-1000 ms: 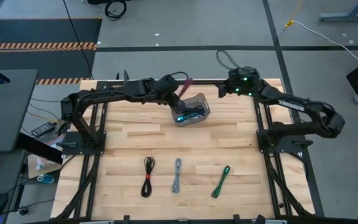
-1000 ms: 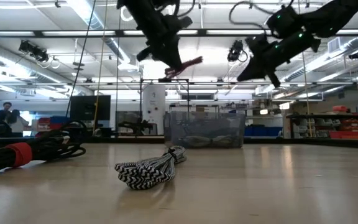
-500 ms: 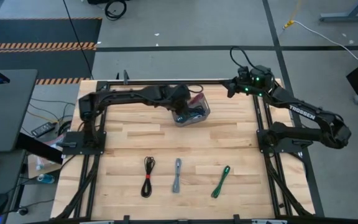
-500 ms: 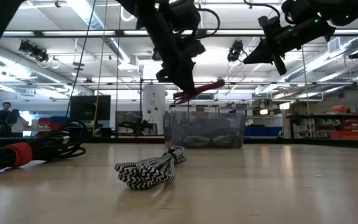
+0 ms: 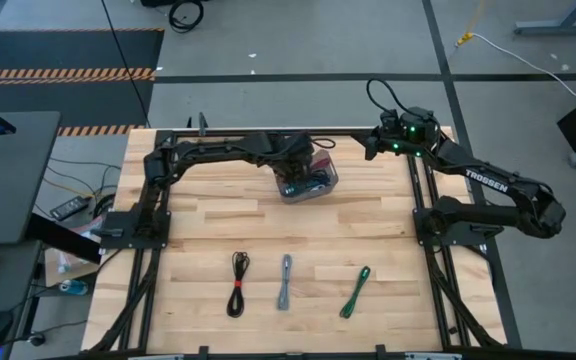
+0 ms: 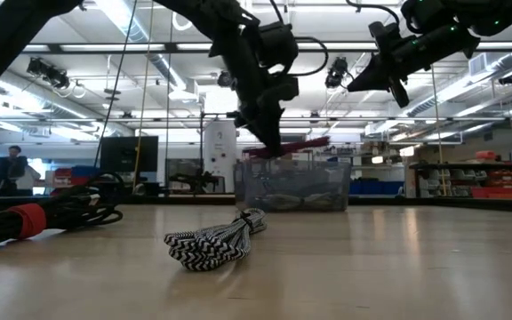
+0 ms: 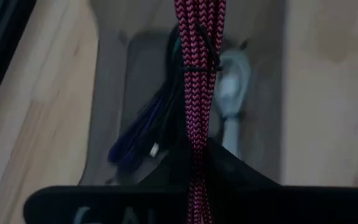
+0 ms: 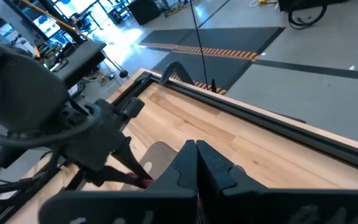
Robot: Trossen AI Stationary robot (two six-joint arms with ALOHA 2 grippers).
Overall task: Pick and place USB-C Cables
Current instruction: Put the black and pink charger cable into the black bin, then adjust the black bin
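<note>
Down at the near edge of the desk, three cables lie in a row, well apart: a black cable with a red tie, a grey cable and a green cable. They look like they wait for their turn. In the low view the green one is cut off, and only part of the black one shows.

Farther back, the left end effector is clamped on a maroon cable, holding it just over the clear bin. I think it hangs there so the cable can drop inside. Other cables already lie in the bin, but they are a dark tangle and hard to count.

Farthest back, the right end effector waits high up by the far edge, its fingers together and holding nothing.
</note>
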